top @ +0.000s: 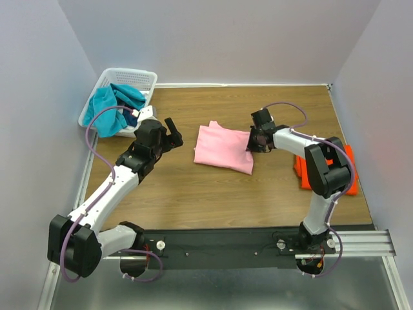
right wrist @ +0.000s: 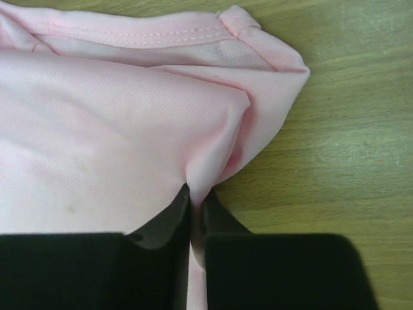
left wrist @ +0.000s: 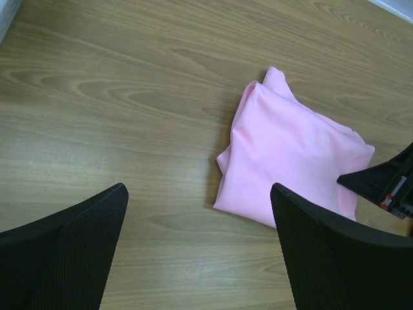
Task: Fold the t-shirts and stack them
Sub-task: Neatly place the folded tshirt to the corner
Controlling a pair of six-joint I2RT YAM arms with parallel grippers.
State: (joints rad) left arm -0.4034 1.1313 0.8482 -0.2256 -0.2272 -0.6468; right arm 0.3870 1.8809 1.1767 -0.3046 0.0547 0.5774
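Observation:
A folded light pink t-shirt [top: 223, 148] lies on the wooden table in the middle; it also shows in the left wrist view [left wrist: 293, 158] and the right wrist view [right wrist: 110, 129]. My right gripper [top: 255, 140] is shut on the pink shirt's right edge, pinching a fold of cloth between its fingers [right wrist: 197, 205]. My left gripper [top: 171, 134] is open and empty, hovering to the left of the shirt [left wrist: 199, 213]. A bright orange t-shirt [top: 302, 170] lies folded at the right edge, partly hidden by the right arm.
A white basket [top: 144, 78] at the back left holds teal [top: 111, 110] and dark blue [top: 131, 118] garments. White walls close in the table on three sides.

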